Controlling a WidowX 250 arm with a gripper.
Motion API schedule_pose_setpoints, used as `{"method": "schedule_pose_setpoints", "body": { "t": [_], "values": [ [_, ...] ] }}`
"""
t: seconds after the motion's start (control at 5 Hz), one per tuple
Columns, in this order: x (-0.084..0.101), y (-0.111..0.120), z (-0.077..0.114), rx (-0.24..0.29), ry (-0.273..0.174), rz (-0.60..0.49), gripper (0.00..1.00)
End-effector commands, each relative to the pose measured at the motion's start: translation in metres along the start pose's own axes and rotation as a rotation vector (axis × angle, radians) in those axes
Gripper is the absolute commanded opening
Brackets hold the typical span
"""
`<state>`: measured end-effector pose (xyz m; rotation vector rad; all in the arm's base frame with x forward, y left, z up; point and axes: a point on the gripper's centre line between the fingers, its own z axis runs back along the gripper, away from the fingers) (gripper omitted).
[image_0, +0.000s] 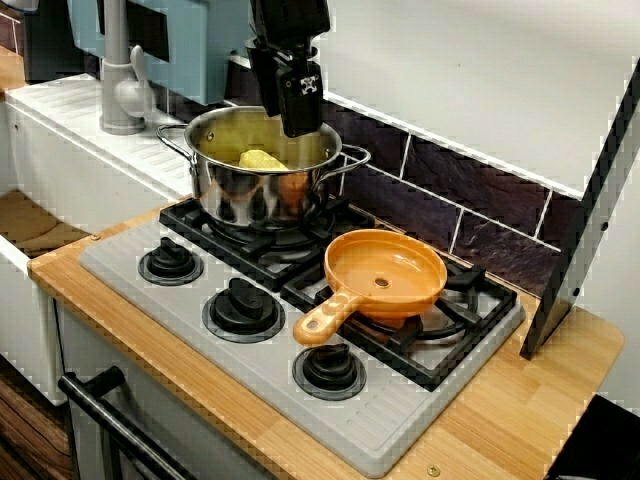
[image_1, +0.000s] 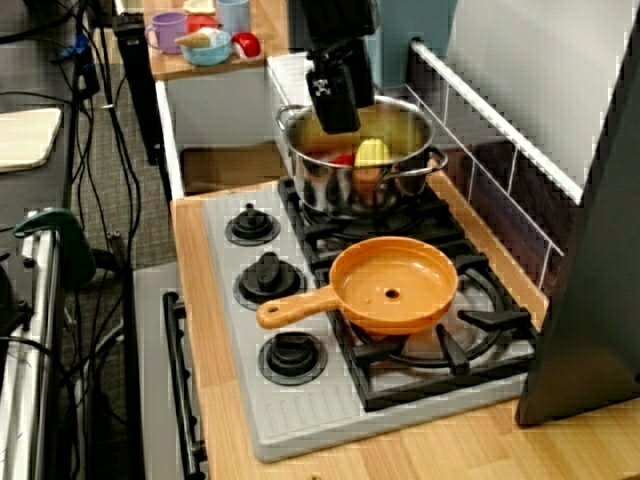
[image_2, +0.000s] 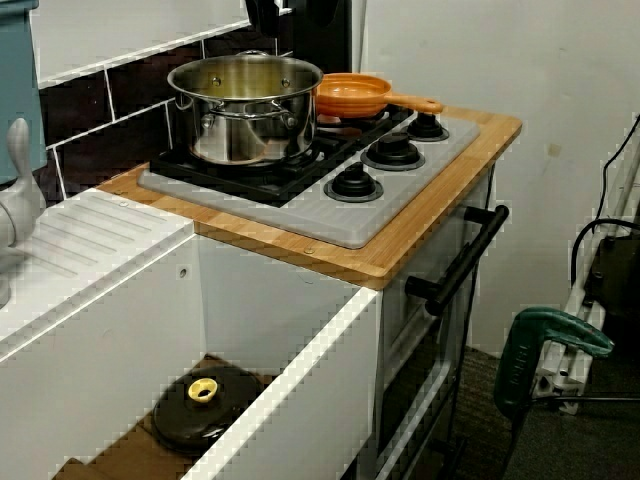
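Front view: your pincer (image_0: 301, 122) hangs over the steel pot (image_0: 262, 185) at the back of the stove (image_0: 120, 262). A yellow piece (image_0: 262, 159) lies inside. The pincer is open. End-on view adds a red piece (image_1: 342, 158) beside the yellow. Sink-side view hides the contents but shows a black lid (image_2: 203, 405) in the sink (image_2: 300, 400).
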<state>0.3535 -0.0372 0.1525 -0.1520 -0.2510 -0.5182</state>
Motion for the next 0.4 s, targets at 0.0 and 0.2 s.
{"method": "schedule_pose_setpoints", "body": {
  "t": [0.0,0.2],
  "values": [
    [-0.0038,0.0132,0.0121,0.048,-0.047,-0.110,1.00],
    [-0.0039,0.0183,0.0139,0.088,-0.070,-0.131,1.00]
  ]
}}
